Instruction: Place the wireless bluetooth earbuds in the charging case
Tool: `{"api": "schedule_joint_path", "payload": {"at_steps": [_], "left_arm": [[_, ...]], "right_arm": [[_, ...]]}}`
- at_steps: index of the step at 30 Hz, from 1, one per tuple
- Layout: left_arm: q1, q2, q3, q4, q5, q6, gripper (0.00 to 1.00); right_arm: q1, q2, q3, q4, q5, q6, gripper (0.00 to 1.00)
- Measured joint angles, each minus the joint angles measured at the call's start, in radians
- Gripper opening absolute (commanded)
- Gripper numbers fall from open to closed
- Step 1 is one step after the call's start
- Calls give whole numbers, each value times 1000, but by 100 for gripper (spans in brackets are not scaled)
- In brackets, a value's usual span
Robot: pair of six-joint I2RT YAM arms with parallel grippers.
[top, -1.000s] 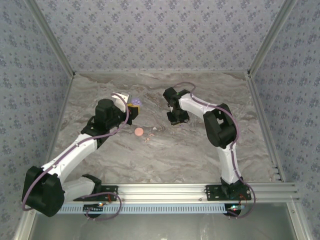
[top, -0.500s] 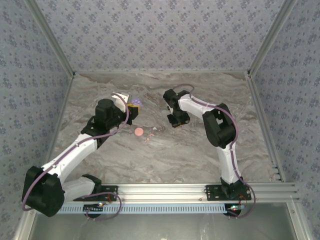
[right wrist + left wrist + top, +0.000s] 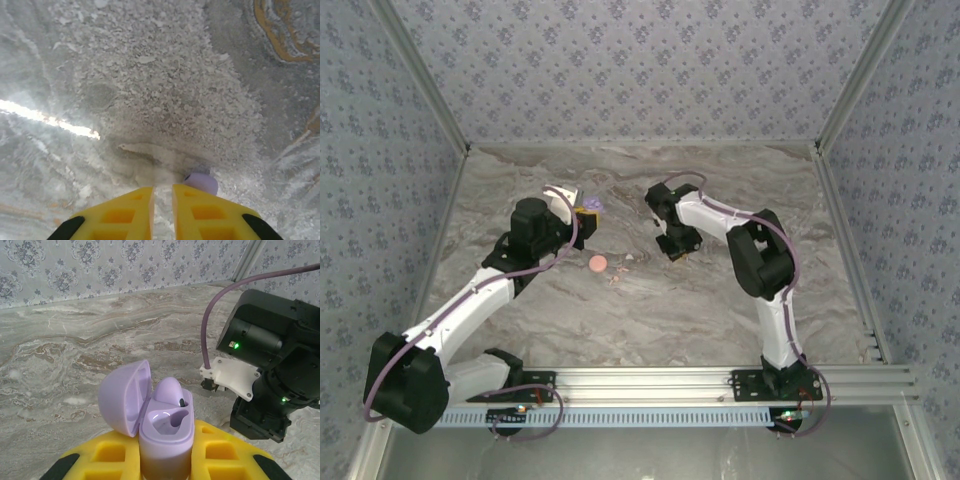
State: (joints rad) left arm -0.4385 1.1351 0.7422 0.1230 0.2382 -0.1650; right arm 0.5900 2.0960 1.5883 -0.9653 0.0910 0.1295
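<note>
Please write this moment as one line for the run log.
left gripper: shut on open lavender plastic charging case with seated lavender earbud | right gripper: jaws slightly apart, empty, beside loose lavender earbud on marble table

Grey marble-patterned table (image 3: 650, 310). Lying on it: salmon-pink disc (image 3: 598, 264); tiny pale pink earbuds (image 3: 614, 280) just beside disc; one lavender earbud (image 3: 201, 183).

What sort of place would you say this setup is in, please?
Most likely a robot test cell, not a home. A marble-patterned tabletop is boxed in by wallpapered panels, and an aluminium rail at the near edge carries the left arm and right arm.
</note>
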Motion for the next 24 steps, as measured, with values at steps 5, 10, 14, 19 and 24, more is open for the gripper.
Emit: {"api": "schedule_joint_path", "payload": {"at_steps": [5, 10, 14, 19, 24], "left_arm": [[0, 0, 0, 0, 0, 0, 12], [0, 0, 0, 0, 0, 0, 12], [0, 0, 0, 0, 0, 0, 12], [0, 0, 0, 0, 0, 0, 12], [0, 0, 0, 0, 0, 0, 12]], "right_arm": [[-5, -79, -21, 20, -28, 18, 36], [-28, -126, -35, 60, -36, 93, 47], [-57, -128, -72, 88, -35, 172, 47], [-66, -126, -86, 94, -34, 254, 47], [-64, -107, -86, 104, -34, 301, 46]]}}
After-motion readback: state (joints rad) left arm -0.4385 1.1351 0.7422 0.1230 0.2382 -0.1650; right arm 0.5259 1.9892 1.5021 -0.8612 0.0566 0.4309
